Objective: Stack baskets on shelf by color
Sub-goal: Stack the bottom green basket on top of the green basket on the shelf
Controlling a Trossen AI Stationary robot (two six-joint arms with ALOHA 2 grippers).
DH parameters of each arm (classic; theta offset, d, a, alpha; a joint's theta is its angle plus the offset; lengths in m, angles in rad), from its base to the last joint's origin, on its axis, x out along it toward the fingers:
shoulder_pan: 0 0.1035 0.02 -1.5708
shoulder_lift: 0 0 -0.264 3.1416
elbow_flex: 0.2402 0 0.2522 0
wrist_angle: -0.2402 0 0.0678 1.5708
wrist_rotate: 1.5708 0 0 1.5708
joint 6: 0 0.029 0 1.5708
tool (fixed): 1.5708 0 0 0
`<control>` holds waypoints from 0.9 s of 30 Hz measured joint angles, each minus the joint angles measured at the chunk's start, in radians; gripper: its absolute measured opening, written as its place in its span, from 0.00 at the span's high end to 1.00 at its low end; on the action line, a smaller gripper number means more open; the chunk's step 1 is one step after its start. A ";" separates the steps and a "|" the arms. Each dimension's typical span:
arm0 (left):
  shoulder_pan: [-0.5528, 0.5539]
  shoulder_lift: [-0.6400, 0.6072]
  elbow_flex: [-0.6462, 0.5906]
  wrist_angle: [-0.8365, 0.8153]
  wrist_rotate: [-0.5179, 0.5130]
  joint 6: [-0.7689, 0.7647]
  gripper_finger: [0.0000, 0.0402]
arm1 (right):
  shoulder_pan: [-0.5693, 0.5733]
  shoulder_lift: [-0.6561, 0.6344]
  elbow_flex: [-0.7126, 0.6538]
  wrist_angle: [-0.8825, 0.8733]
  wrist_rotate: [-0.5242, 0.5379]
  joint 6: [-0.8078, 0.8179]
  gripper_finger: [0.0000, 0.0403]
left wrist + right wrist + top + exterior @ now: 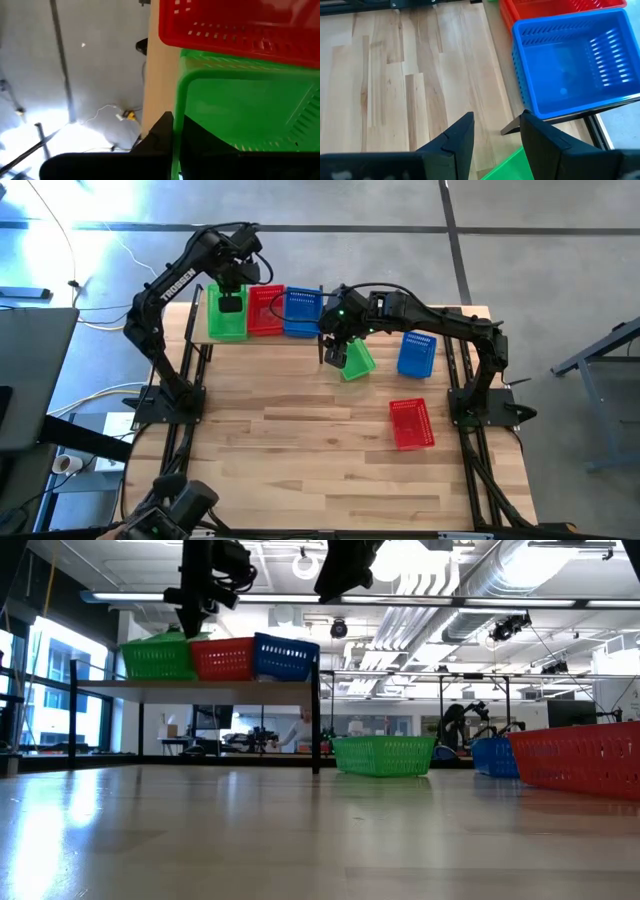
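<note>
Our left gripper [231, 303] is shut on the rim of the green basket on the shelf [226, 315], presumably to seat it at the shelf [200, 688] end, with the red shelf basket [264, 310] touching it alongside and the blue shelf basket [301, 312] beyond that. Our right gripper [495, 131] hangs with fingers apart and empty, high above the loose green basket [357, 360] on the table (we judge it the next pick). Nothing blocks the descent; the blue basket on the table [417, 354] and the red basket on the table [411, 423] lie off to its side, near the arm's base.
</note>
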 joint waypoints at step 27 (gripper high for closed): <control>0.014 0.000 0.000 0.003 -0.014 -0.037 0.85 | 0.000 0.000 0.000 0.000 0.011 -0.001 0.64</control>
